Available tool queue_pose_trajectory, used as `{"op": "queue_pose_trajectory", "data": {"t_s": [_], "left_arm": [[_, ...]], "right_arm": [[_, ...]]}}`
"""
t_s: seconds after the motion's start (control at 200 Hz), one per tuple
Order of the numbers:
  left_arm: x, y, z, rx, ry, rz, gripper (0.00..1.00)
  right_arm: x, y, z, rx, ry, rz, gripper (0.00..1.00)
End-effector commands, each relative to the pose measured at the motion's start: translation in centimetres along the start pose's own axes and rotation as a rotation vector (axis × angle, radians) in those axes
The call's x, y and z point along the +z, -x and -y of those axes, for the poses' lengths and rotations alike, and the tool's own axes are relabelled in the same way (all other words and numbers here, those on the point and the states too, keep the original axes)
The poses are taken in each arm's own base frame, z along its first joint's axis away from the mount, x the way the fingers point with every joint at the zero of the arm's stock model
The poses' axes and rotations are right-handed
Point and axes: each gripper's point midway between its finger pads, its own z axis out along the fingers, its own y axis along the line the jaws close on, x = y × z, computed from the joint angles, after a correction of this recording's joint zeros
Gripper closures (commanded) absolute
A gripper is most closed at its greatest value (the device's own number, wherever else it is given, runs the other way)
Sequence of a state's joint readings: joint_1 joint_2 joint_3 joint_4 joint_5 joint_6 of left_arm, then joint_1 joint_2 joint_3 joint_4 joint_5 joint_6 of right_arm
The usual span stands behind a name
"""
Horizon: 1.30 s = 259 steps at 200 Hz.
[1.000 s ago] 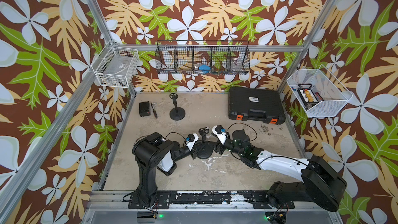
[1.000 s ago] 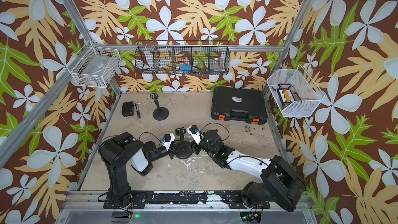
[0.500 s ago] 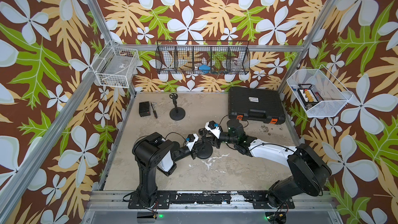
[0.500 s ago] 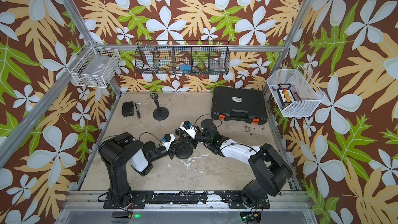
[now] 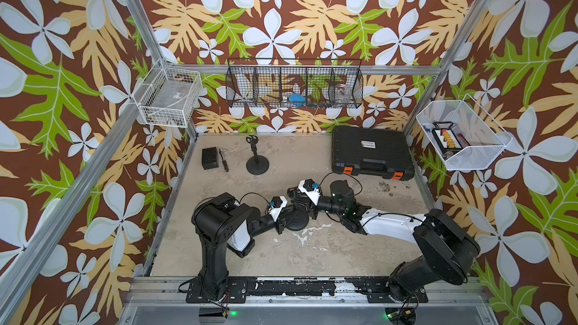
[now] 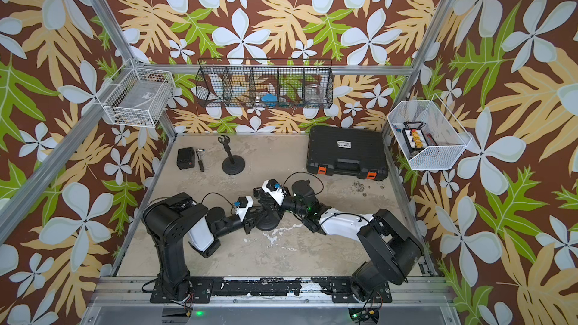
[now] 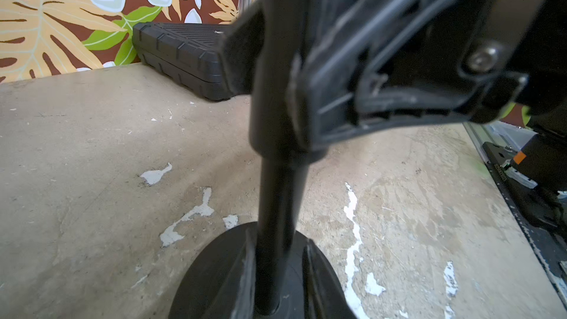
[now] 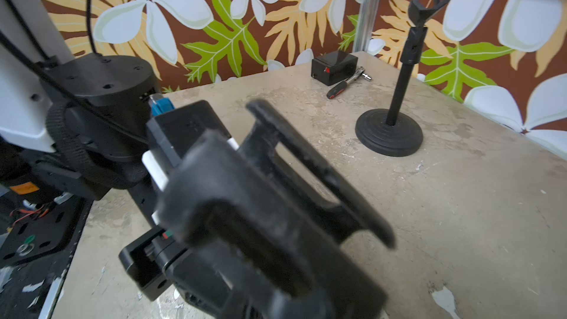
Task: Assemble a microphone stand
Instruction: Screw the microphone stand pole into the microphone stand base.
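Note:
A microphone stand stands mid-table: a round black base (image 5: 297, 221) with an upright pole (image 7: 277, 204). My left gripper (image 5: 289, 215) reaches in low from the left. Its fingers (image 7: 247, 271) flank the pole just above the base, slightly open, with a gap on one side. My right gripper (image 5: 298, 200) comes in from the right, higher up, shut on the microphone clip (image 8: 306, 164) at the pole's top. That clip fills the right wrist view, blurred. In the left wrist view the right gripper's fingers (image 7: 352, 87) clamp the pole's thicker upper part.
A second, complete microphone stand (image 5: 257, 159) stands at the back left, beside a small black box (image 5: 209, 157) and a red-handled tool (image 5: 224, 164). A black case (image 5: 372, 154) lies at the back right. Wire baskets (image 5: 294, 87) hang on the walls.
My right gripper has closed from wide open onto the clip, and its arm has swung round behind it. My left gripper's jaws have eased apart slightly round the pole.

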<state>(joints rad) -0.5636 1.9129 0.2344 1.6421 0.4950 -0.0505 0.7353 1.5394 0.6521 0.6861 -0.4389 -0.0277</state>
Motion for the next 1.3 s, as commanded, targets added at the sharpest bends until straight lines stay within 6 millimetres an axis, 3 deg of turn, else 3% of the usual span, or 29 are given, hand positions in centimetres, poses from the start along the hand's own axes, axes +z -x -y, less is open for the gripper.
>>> {"op": "queue_pose_trajectory", "data": {"t_s": [0.0, 0.17, 0.3, 0.44, 0.601, 0.746, 0.886, 1.001, 1.041, 1.096, 1.136, 1.211, 1.291], "left_arm": [[-0.2, 1.8, 1.1, 0.024, -0.053, 0.063, 0.70], [-0.2, 2.2, 1.2, 0.022, -0.060, 0.077, 0.69], [-0.1, 2.3, 1.2, 0.021, -0.062, 0.084, 0.68], [0.2, 2.4, 1.0, 0.022, -0.065, 0.088, 0.67], [0.8, 2.4, 0.8, 0.020, -0.070, 0.091, 0.56], [1.1, 2.3, 0.4, 0.019, -0.058, 0.091, 0.55], [1.3, 2.1, 0.0, 0.019, -0.041, 0.088, 0.61], [1.4, 2.0, -0.1, 0.016, -0.033, 0.087, 0.75], [1.4, 1.8, -0.2, 0.015, -0.031, 0.085, 0.77], [1.4, 1.6, -0.2, 0.015, -0.029, 0.081, 0.78], [1.4, 1.4, -0.3, 0.016, -0.028, 0.076, 0.79], [1.4, 0.8, -0.5, 0.020, -0.016, 0.062, 0.79], [1.4, 0.4, -0.6, 0.025, -0.008, 0.052, 0.79]], "right_arm": [[-0.7, -2.6, 2.9, 0.097, -0.269, -0.078, 1.00], [-2.1, -3.7, 3.5, 0.165, -0.554, -0.087, 1.00], [-2.0, -4.3, 2.9, 0.182, -0.633, -0.107, 1.00], [-1.5, -4.3, 2.4, 0.188, -0.617, -0.109, 1.00], [-0.7, -4.1, 1.6, 0.180, -0.558, -0.109, 1.00], [-0.1, -3.9, 0.9, 0.176, -0.511, -0.101, 1.00], [0.1, -3.7, 0.6, 0.169, -0.490, -0.100, 1.00], [0.5, -3.8, 0.4, 0.164, -0.471, -0.114, 1.00], [0.7, -3.9, 0.2, 0.158, -0.457, -0.121, 0.91], [1.0, -3.8, -0.2, 0.147, -0.428, -0.128, 0.65], [1.2, -3.7, -0.5, 0.135, -0.402, -0.134, 0.52], [1.2, -3.0, -1.5, 0.111, -0.329, -0.120, 0.41], [0.8, -1.9, -2.7, 0.079, -0.219, -0.076, 0.37]]}}
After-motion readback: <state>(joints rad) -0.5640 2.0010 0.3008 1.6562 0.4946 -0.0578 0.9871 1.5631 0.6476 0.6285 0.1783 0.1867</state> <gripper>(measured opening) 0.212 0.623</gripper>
